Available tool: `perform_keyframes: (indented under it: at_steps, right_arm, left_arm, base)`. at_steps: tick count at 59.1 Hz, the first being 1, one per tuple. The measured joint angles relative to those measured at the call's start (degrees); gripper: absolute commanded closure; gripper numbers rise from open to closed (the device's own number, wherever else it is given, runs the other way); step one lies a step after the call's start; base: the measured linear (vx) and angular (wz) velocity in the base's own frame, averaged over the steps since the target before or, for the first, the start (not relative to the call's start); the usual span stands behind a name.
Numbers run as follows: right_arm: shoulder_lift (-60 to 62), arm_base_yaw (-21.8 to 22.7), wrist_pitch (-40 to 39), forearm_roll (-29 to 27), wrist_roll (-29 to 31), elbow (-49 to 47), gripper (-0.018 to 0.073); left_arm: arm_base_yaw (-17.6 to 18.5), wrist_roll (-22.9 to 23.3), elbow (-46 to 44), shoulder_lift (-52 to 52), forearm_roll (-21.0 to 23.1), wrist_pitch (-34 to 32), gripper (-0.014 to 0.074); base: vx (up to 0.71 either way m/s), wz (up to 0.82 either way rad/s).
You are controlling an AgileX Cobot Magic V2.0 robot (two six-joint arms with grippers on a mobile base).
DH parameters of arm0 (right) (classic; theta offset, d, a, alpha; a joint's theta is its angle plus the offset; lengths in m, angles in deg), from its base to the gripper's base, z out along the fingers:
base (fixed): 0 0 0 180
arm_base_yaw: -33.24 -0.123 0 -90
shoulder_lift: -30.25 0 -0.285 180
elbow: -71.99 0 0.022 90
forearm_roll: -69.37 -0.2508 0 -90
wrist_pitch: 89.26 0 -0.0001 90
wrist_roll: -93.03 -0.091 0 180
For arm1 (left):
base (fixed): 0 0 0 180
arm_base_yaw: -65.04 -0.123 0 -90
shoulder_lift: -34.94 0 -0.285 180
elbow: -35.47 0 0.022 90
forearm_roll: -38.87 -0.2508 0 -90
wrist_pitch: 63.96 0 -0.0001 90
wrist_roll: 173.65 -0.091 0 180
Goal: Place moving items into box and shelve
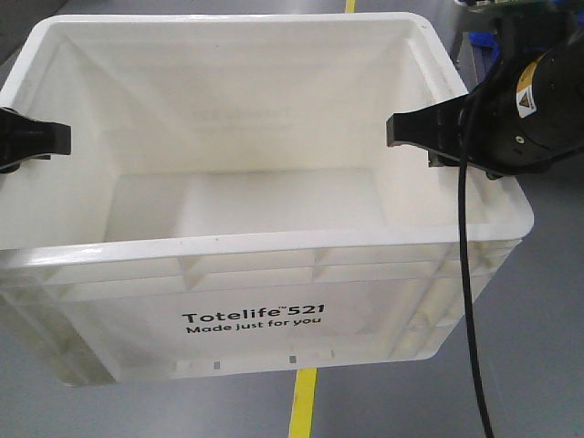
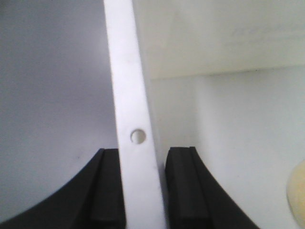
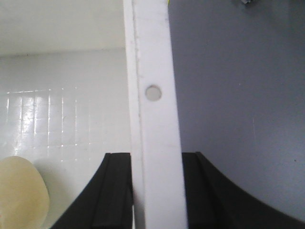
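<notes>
Found one pale yellow-tan, rounded, ball-like item (image 3: pixel 21 195) lying on the inner floor of the large white plastic rectangular crate (image 1: pixel 137 301) with the ribbed rim and the black print "Totelife 521", close to the crate's right wall. Caught a pale yellow rounded shape (image 2: pixel 298 193) at the edge of the left wrist view as well, also inside the crate. Could not tell whether that was the same item or a second one. Saw no brownish item in any view. Could not check the near strip of the crate floor from the front view, since the printed front wall hid it. Found the left gripper (image 2: pixel 139 191) pinched onto the left side rim, with one black pad on each face of the rim and nothing else in its hold. Found the right gripper (image 3: pixel 157 191) clamped the same way on the right side rim. Noted grey floor (image 1: pixel 547 365) and a yellow floor line (image 1: pixel 301 401) beneath the crate. Could not confirm whether the crate was lifted clear or set down. Judged loading done for at least one item and the two-handed grasp made. Judged carrying and shelving not yet done, with no shelf in view.
</notes>
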Motion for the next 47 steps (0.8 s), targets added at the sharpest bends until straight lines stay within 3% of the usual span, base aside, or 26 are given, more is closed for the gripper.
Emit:
perform_keyframes:
  at_steps: [47]
  right_arm:
    - [0.0, 0.0, -0.1, 0.0, 0.0, 0.0, 0.0449]
  left_arm:
    - [0.0, 0.0, 0.0, 0.0, 0.0, 0.0, 0.0428]
  base:
    - [0.40, -0.05]
